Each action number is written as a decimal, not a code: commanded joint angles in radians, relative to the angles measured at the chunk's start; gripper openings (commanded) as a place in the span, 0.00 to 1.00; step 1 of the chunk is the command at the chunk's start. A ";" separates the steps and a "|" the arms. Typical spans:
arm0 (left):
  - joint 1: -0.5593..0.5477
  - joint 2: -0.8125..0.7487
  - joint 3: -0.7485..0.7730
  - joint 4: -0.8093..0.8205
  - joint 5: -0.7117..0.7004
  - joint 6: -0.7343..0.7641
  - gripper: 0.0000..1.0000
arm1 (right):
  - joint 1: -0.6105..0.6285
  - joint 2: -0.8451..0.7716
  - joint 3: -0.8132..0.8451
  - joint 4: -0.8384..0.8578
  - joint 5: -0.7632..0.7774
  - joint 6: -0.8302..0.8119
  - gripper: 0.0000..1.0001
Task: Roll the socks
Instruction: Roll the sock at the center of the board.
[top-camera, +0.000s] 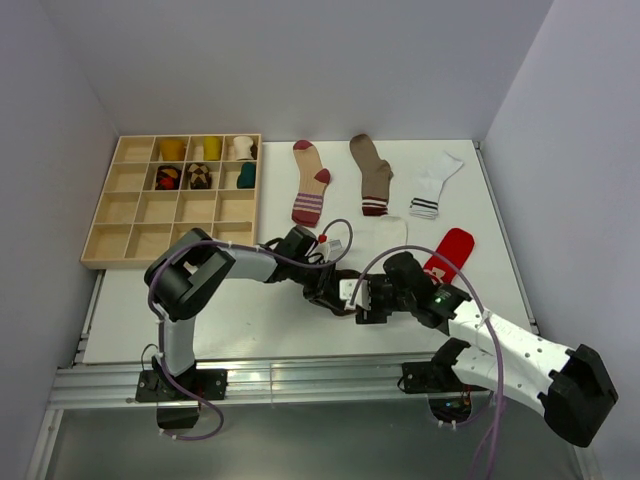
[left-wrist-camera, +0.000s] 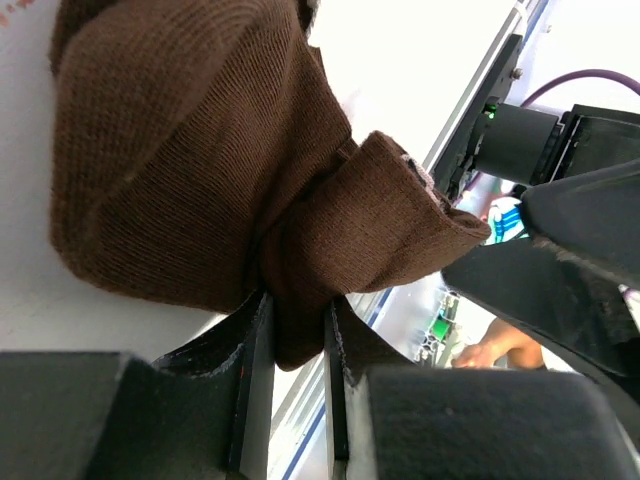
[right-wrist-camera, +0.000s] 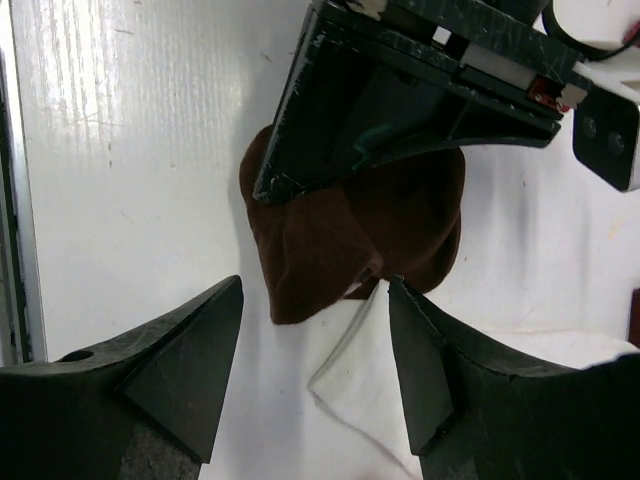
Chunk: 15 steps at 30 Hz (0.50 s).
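A dark brown sock (left-wrist-camera: 190, 150) lies bunched into a loose roll on the white table, also seen in the right wrist view (right-wrist-camera: 400, 215). My left gripper (left-wrist-camera: 298, 312) is shut on a fold at its edge; from above it sits at the table's near middle (top-camera: 335, 290). My right gripper (right-wrist-camera: 315, 290) is open and empty, its jaws just short of the roll, right of the left gripper from above (top-camera: 363, 298). A plain white sock (right-wrist-camera: 375, 385) pokes out under the roll. The red sock (top-camera: 450, 250) lies to the right.
A wooden compartment tray (top-camera: 100, 215) at the back left holds several rolled socks. Flat at the back lie a red-and-cream sock (top-camera: 310, 183), a brown sock with striped cuff (top-camera: 372, 175) and a white sock with black stripes (top-camera: 435, 185). Walls close in on three sides.
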 joint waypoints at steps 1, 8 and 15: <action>0.006 0.056 -0.011 -0.124 -0.066 0.012 0.00 | 0.043 -0.008 -0.021 0.070 0.067 -0.002 0.67; 0.018 0.075 0.004 -0.143 -0.068 0.023 0.00 | 0.158 -0.002 -0.016 0.070 0.115 0.016 0.66; 0.026 0.073 -0.011 -0.134 -0.060 0.028 0.00 | 0.195 0.096 -0.033 0.118 0.148 0.007 0.63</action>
